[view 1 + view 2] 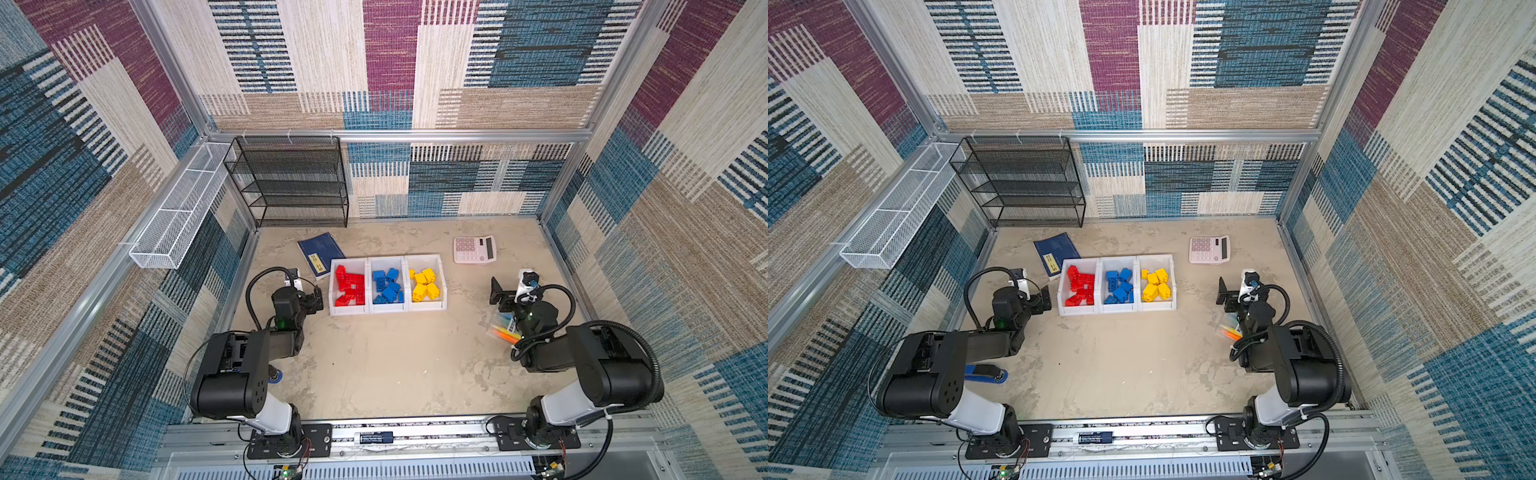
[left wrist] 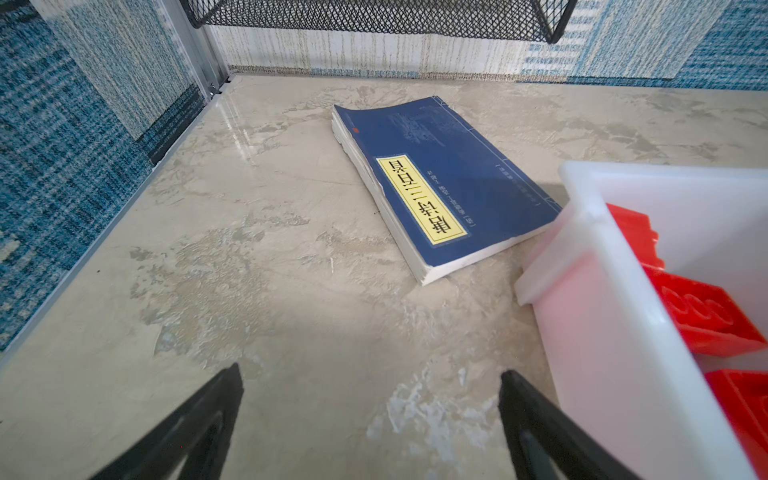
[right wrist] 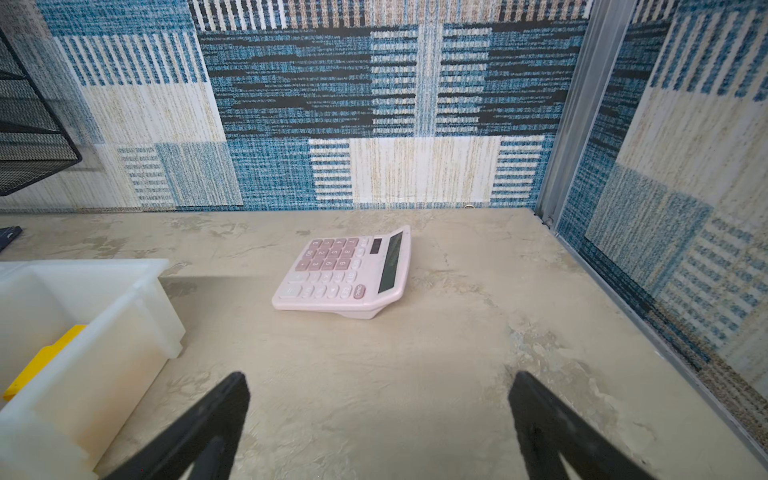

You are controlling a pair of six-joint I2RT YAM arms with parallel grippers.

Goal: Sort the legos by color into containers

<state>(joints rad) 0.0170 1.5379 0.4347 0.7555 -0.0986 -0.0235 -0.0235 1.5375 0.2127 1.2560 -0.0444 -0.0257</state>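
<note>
Top views, both: found the legos (image 1: 390, 292) all inside the containers (image 1: 387, 261), red in left bin, blue in middle, yellow in right; probably finished with sorting. Parked the left gripper (image 1: 316, 300) just beside the red bin and the right gripper (image 1: 500, 295) well apart from the yellow one, both spread wide and empty, likely to keep clear. Readable on the blue book (image 2: 449, 183): yellow label, perhaps 唐诗三百首, seen upside down. On the pink calculator (image 3: 345, 274): only key digits, no brand legible.

Robot lab cell — aluminium frame (image 1: 399, 135), patterned walls (image 1: 540, 62), two bench-mounted arms (image 1: 232, 374)
</note>
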